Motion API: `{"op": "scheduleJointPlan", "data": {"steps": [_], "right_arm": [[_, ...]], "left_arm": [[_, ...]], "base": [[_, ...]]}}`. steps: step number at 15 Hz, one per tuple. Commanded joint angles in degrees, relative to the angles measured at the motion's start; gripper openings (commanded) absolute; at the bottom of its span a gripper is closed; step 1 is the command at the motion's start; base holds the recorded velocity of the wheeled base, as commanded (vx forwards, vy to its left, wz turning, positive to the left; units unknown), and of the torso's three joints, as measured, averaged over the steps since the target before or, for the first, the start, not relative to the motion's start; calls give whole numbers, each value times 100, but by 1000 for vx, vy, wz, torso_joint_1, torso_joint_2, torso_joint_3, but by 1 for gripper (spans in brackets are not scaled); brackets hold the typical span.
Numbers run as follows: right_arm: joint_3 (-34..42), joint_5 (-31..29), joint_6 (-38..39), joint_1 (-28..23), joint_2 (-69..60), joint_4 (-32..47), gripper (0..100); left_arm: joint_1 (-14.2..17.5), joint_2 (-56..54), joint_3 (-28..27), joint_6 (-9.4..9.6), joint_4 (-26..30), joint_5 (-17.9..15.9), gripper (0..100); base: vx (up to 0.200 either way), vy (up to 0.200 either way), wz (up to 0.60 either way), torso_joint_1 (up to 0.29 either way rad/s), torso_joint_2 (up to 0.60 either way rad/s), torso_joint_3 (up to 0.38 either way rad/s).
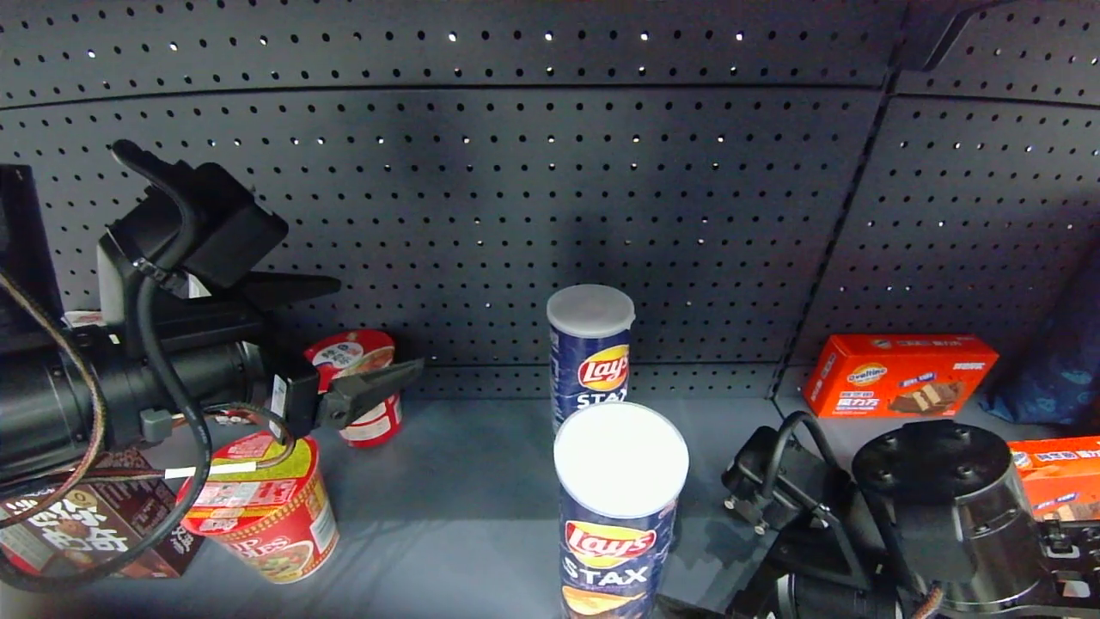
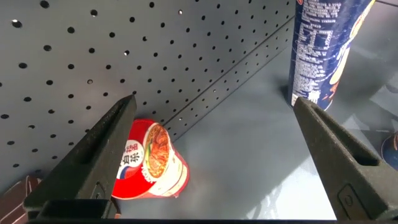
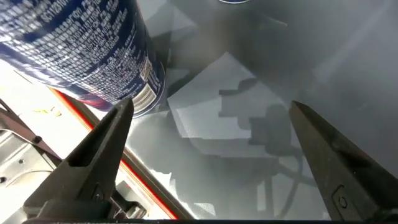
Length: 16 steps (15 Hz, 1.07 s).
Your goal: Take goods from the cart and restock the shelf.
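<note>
Two blue chip cans stand on the grey shelf (image 1: 464,481), one at the back (image 1: 590,357) and one near the front edge (image 1: 619,507). A small red noodle cup (image 1: 357,387) sits by the pegboard, with a bigger red and yellow noodle cup (image 1: 262,507) in front of it. My left gripper (image 1: 380,325) hangs open just above and in front of the small cup, holding nothing. In the left wrist view the gripper (image 2: 214,104) frames that cup (image 2: 152,165), with the back can (image 2: 323,50) off to one side. My right gripper (image 3: 211,107) is open and empty over the shelf, beside the front can (image 3: 87,50).
An orange box (image 1: 898,374) lies on the adjoining shelf at the right, with another orange pack (image 1: 1057,481) nearer. A brown box (image 1: 77,524) sits at the front left. The pegboard wall (image 1: 550,198) closes the back. The shelf's red front strip (image 3: 93,124) runs below the front can.
</note>
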Motion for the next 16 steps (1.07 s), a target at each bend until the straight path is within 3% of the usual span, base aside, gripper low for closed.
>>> {"op": "scheduleJointPlan", "data": {"steps": [1,10,13,16], "right_arm": [[18,-4,2,1,30,-1,100],[431,-48,-24,-8,-488,25,100],[264,-74,-24,-105,-708,-1,100],[-52,-276,-24,-368,-1209,-1,100]], "left_arm": [[1,1,15,-1,-1,-2,100],[-8,-26,77,-1,-1,-2,100],[10,-52,33,-1,8,16,100],[221,-509,174,-212,16,42,100]], "base": [[0,0,0,0,0,0],[0,0,0,0,0,0],[0,0,0,0,0,0],[0,0,0,0,0,0]]}}
